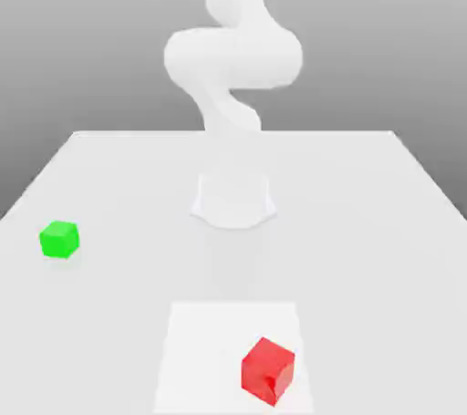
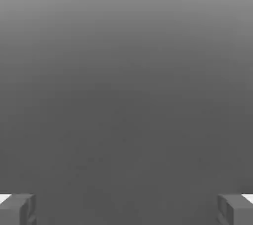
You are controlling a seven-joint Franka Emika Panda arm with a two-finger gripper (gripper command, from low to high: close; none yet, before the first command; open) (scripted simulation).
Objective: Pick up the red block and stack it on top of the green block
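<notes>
Red block (image 1: 267,369) is where we start: it sits low in the exterior view, toward that view's right, on a slightly brighter square patch (image 1: 201,349) of the white table (image 1: 365,222), and it is turned so that one vertical edge faces the camera. Nothing touches it. The green block (image 1: 59,239) rests well apart from it, farther back and far over on the exterior view's left, also alone on the tabletop.

From the red block outward, we meet the arm (image 1: 233,57), a pale column that rises from its base (image 1: 233,201) near the table's middle and coils upward out of the picture. So the cube lies in front of the base, on the near side and a little toward the exterior view's right.

In the hand view we see the gripper (image 2: 126,209) with its two fingertips (image 2: 17,208) far apart at opposite edges of the picture, wide open with nothing between them but a plain grey backdrop. Neither cube appears between the fingers.

We judge that the task has not begun: the hand must first come down over the red cube, and its turned faces suggest we should rotate the wrist to meet two flat sides.
</notes>
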